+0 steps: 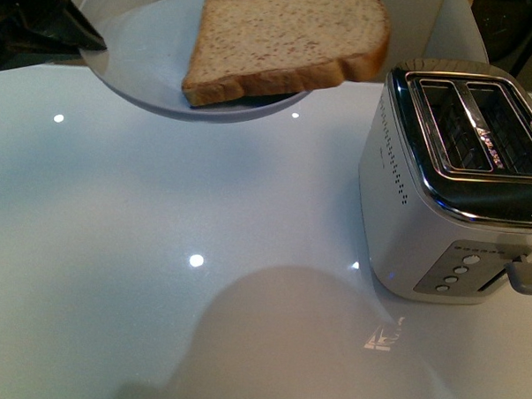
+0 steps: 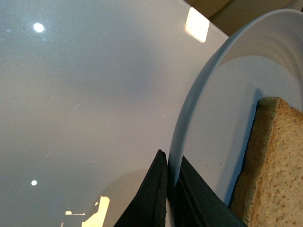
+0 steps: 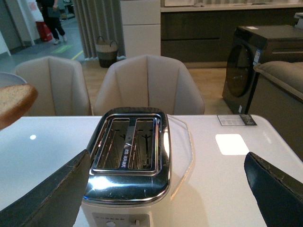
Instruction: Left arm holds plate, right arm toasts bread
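A pale blue-grey plate (image 1: 140,44) is held above the table at the upper left of the front view. My left gripper (image 1: 75,28) is shut on its rim; in the left wrist view the dark jaws pinch the rim (image 2: 177,156) from both sides. A slice of wholemeal bread (image 1: 286,41) lies on the plate and overhangs its right edge; it also shows in the left wrist view (image 2: 272,165) and at the edge of the right wrist view (image 3: 14,101). My right gripper (image 3: 168,189) is open and empty, high above the table and well back from the toaster (image 1: 456,186).
The toaster (image 3: 130,161) is silver and white with two empty slots, standing at the table's right side, lever (image 1: 526,274) facing me. The table (image 1: 192,276) is glossy white. Beige chairs (image 3: 149,82) stand beyond its far edge.
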Robot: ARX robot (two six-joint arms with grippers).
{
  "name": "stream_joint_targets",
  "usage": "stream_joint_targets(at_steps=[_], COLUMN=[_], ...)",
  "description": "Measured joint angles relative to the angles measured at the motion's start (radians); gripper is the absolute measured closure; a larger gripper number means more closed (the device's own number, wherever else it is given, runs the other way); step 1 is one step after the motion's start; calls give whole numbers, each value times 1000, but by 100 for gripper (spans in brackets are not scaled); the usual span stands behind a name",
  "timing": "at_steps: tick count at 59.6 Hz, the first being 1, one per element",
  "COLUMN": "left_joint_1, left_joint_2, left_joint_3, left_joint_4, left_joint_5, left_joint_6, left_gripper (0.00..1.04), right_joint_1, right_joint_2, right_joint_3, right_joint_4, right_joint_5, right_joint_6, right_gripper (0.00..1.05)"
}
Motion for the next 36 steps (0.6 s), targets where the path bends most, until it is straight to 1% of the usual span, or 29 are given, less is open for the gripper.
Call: stream_joint_targets(at_steps=[4,12,28,31,32,33,36], left_joint_1=[-34,-72,-109,-111,-110,-110,-111], left_joint_2=[-8,-18,-34,-34,-34,-34,-34], left_joint_3=[2,2,2,2,2,2,2], left_joint_4=[-8,-12,-15,-15,-15,-15,-15], left_joint_5=[-9,-12,-10,-10,-10,-10,-10], left_joint_6=[-17,-53,-86,-89,-89,-90,-93], left_gripper=[102,102,102,102,102,102,102], right_joint_1=[0,0,0,0,2,7,24], right_joint_2=[0,0,0,45,63,101,183], right_joint_3=[0,0,0,36,47,69,101], right_joint_4=[0,0,0,-102,-131,-179,-224], right_joint_5=[0,0,0,-47,-50,-53,-57], right_joint_6=[0,0,0,57,64,104,161], right_gripper=[9,9,9,9,9,9,9])
